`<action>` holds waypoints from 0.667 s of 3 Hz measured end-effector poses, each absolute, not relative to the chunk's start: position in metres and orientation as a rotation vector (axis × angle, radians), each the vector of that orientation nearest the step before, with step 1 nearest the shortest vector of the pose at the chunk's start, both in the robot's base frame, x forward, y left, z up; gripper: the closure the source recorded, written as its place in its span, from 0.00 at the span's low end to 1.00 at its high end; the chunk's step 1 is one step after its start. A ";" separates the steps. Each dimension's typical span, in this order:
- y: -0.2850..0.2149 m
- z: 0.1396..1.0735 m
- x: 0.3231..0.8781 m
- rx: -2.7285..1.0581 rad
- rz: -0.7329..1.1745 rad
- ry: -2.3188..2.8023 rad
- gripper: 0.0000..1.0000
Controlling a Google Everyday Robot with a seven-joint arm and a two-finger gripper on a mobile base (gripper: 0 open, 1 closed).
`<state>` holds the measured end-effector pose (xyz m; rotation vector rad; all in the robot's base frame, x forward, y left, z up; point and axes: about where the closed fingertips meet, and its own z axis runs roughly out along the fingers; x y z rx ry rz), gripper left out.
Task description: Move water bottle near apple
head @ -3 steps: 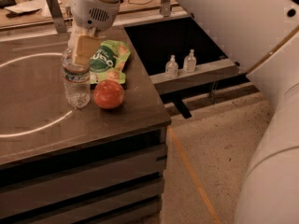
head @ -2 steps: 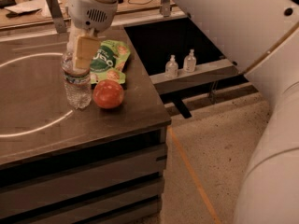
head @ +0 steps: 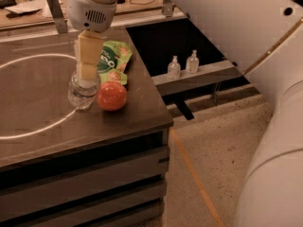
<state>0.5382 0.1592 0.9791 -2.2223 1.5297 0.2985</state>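
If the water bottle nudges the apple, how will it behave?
Round and smooth, the apple would probably roll on the flat table. It looks firm, so likely won't dent. The gripper is open around the water bottle's top, right beside the apple.

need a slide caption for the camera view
Gripper over the top of the water bottle, standing on the table beside the apple, green snack bag behind.

Gripper [head: 87, 74] over water bottle [head: 81, 96], beside apple [head: 112, 96].
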 end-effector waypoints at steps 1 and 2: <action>0.161 0.976 0.540 -2.217 0.323 1.545 0.00; 0.163 0.969 0.543 -2.194 0.379 1.579 0.00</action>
